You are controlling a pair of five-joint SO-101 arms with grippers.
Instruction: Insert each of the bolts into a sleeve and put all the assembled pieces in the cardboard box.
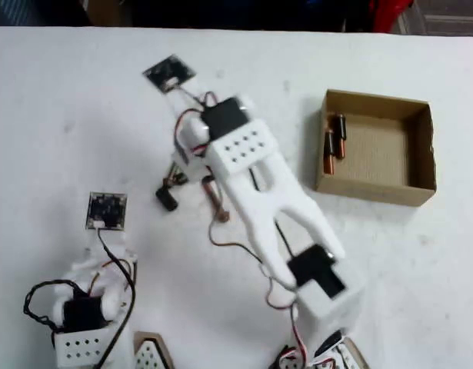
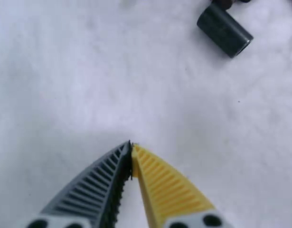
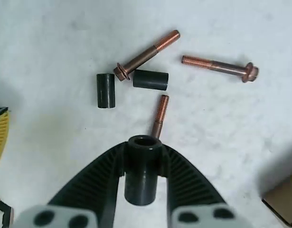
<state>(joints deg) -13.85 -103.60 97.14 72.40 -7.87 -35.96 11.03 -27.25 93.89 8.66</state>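
Slip risk: you hold a short black cylindrical sleeve (image 3: pixel 141 178) by its smooth round sides, so I judge it could twist or slide in the grip if it gets pressed against anything
Mismatch risk: the nearest copper-coloured flanged bolt (image 3: pixel 160 111) lies flat on the white table (image 3: pixel 51 38), so the bore will not take it until one of the two is lifted and lined up; forcing it would likely just shove the bolt away
Scatter risk: two loose black sleeves (image 3: pixel 106 90) (image 3: pixel 150 79) and two more copper bolts (image 3: pixel 146 54) (image 3: pixel 219 66) lie close together just past it; a careless sweep there could roll them apart
Right claw (image 3: pixel 143 147): clamped on the sleeve, a black finger on each side, the open bore at the fingertips
Left claw (image 2: pixel 131 146): grey and yellow fingers pressed together, tips meeting, nothing between them, over bare table
Bolt to claw: straight ahead of your right claw, just beyond the held sleeve; its head end is hidden behind the sleeve and its threaded end points away
Brown cardboard box (image 1: pixel 421 146): at 3 o'clock of the right arm (image 1: pixel 259 177) in the high view, well apart from the loose parts; assembled pieces (image 1: pixel 334 142) already lie against its 9 o'clock wall
Left arm (image 1: pixel 86 315): at 7 o'clock of the right arm, with a lone black sleeve (image 1: pixel 167 198) at its 1 o'clock
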